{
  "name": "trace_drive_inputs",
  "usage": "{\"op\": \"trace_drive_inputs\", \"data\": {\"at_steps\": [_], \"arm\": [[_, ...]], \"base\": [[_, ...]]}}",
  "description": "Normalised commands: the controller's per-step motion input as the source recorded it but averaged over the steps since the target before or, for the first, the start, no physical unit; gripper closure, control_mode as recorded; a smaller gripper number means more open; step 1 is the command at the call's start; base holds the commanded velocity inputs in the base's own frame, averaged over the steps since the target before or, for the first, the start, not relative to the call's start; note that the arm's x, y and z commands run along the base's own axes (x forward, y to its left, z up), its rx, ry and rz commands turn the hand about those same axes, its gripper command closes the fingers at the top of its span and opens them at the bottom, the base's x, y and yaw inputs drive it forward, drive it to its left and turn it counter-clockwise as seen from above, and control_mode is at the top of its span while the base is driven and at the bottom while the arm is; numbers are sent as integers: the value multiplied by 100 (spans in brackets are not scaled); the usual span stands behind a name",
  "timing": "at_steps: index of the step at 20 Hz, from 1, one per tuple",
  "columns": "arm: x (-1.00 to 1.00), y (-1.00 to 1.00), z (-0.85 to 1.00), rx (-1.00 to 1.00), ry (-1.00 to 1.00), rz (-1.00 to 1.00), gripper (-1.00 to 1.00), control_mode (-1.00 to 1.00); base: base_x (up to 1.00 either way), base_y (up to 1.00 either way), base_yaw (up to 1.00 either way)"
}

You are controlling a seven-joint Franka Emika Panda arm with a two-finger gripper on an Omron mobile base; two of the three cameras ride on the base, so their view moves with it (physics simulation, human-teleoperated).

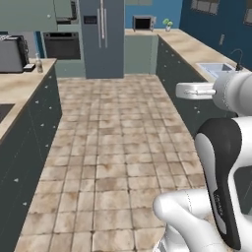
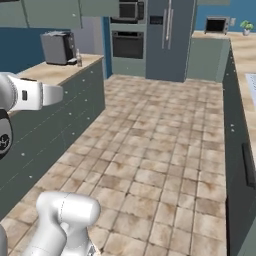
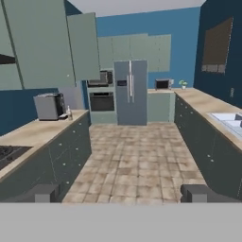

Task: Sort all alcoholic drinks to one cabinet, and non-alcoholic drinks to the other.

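Grey-green cabinets closed, contents hidden

Fingers wide apart, low at near end of aisle, aimed down it. Floor runs ahead between fingers. Left of left finger: counter; coffee machine on its far end, small bottle just beside coffee machine. Wall cabinets above that counter. Right of right finger: second counter, sink set in it. Far ahead: fridge, oven left of fridge, microwave and plant right of fridge, on far counter.
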Motion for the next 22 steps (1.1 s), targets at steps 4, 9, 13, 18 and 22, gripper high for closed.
{"op": "trace_drive_inputs", "data": {"at_steps": [4,9,13,18,22], "arm": [[0,0,0,0,0,0,-100,100],[0,0,0,0,0,0,-100,100],[0,0,0,0,0,0,-100,100],[0,0,0,0,0,0,-100,100],[0,0,0,0,0,0,-100,100]], "base": [[80,-26,-9],[79,-26,-10],[80,-27,-11],[82,-24,-10],[85,-19,-9]]}}
